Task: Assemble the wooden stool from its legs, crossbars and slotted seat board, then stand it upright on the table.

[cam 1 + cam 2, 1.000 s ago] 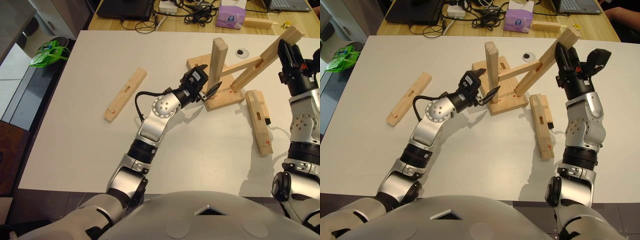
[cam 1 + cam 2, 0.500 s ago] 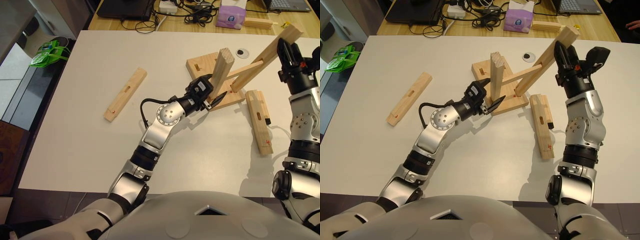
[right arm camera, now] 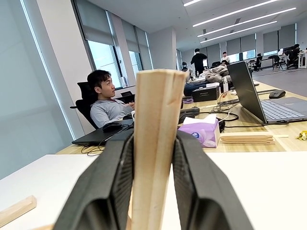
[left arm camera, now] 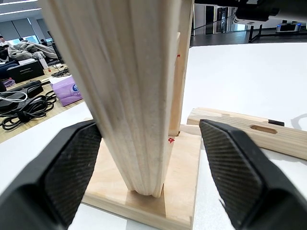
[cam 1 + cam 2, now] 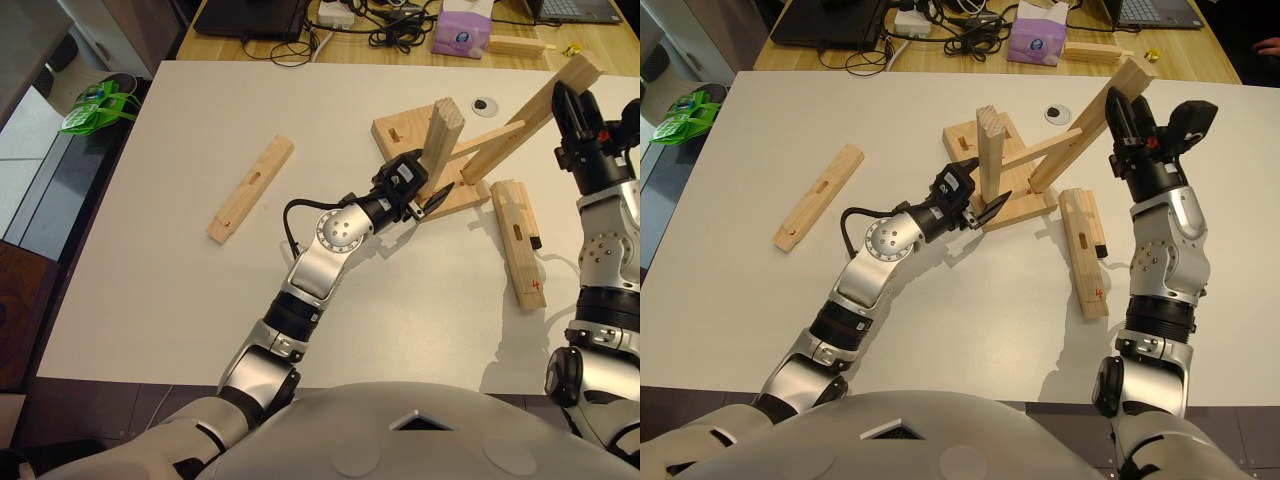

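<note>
Left end effector (image 5: 428,185) has come forward, open around the upright leg (image 5: 443,130) on the seat board (image 5: 398,130); right end effector (image 5: 577,105) grips the tilted leg (image 5: 520,120). Three loose pieces (image 5: 252,188) (image 5: 518,243) remain on the counter (image 5: 200,280); perhaps half done.

On the counter (image 5: 150,250), an upright leg (image 5: 443,135) stands on the seat board (image 5: 460,198), flanked by the left tool (image 5: 420,190). A crossbar (image 5: 490,135) runs right of the board to a tilted leg (image 5: 525,115) clamped in the right tool (image 5: 575,110). A loose leg (image 5: 520,240) lies just right of the board, a second loose leg (image 5: 250,188) well left.
</note>
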Action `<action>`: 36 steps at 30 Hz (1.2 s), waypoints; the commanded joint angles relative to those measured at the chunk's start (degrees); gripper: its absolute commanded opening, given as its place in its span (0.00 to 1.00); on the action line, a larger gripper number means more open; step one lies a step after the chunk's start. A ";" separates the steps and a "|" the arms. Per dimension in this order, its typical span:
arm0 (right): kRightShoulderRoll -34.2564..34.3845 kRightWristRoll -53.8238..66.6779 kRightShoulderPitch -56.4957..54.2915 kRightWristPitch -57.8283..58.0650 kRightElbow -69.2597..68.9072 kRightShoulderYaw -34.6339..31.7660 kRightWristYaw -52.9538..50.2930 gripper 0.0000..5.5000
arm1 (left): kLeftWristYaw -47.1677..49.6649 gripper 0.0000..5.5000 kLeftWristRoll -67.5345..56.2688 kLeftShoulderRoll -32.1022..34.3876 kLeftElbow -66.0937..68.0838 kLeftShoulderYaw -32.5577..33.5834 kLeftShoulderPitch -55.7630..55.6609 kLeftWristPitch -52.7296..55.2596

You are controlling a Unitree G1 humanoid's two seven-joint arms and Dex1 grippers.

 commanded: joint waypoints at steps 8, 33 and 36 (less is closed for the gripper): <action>0.94 -3.52 1.32 2.50 4.53 0.56 -3.59 0.25 | -0.46 0.66 0.36 -0.02 0.26 -0.54 -0.54 0.61; -2.96 1.02 -2.99 3.43 -8.04 -4.22 -0.49 0.77 | 0.44 0.66 0.59 0.55 -0.68 0.19 0.67 0.75; -4.30 -0.42 -6.36 2.60 -8.83 -4.34 -1.54 0.77 | 0.67 0.66 0.61 0.63 -0.70 0.55 0.69 0.82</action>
